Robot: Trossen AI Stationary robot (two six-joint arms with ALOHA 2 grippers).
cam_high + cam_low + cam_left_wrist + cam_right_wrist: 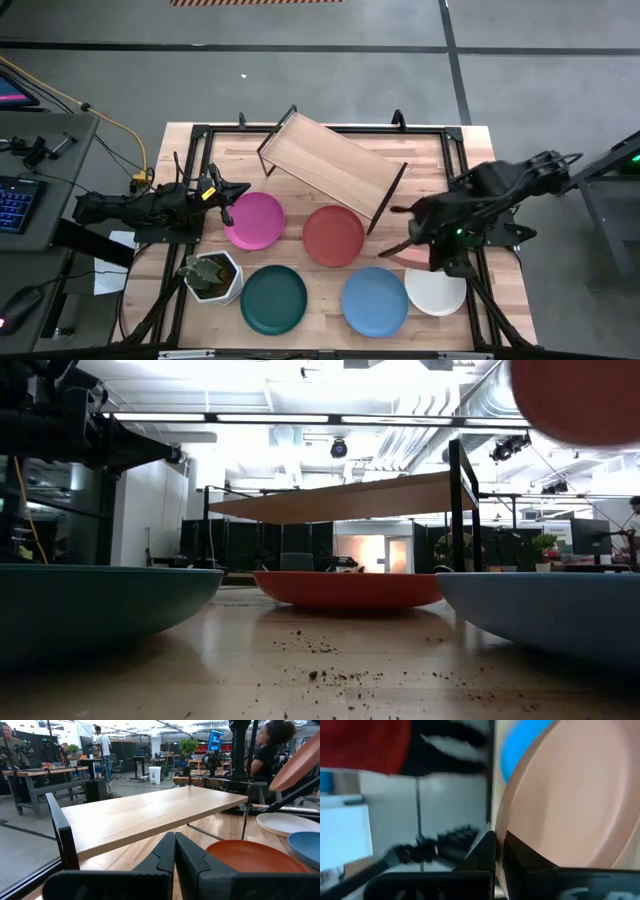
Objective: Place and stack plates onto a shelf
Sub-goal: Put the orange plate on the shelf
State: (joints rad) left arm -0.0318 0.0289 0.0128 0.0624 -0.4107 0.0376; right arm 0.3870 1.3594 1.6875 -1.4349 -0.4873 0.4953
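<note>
right gripper pinching the peach plate's rim

right gripper (pixel 495 851) has its fingers pressed together on the edge of the peach plate (pixel 570 795), which hangs tilted and lifted off the table. from above, that gripper (pixel 412 240) sits at the table's right side, just beside the shelf's near right corner, with only a sliver of the peach plate (pixel 412 257) showing under the arm, above the white plate (pixel 437 293).

left gripper (pixel 174 851) is closed with nothing between its fingers; from above it (pixel 226 200) hovers at the left side of the table, at the edge of the magenta plate (pixel 255 220).

the shelf (pixel 335 165) stands at the back middle of the table, turned at an angle, its board bare.

five plates lie flat on the tabletop (pixel 330 300): magenta at left and the red plate (pixel 333 236) at centre, just in front of the shelf; then a nearer row with the dark green plate (pixel 273 299), the blue plate (pixel 375 301) and white at right. blue and white look to be touching or slightly overlapping.

a white hexagonal plant pot (pixel 213 277) sits just left of the green plate.

people are in the room beyond the table in the left wrist view.
</note>
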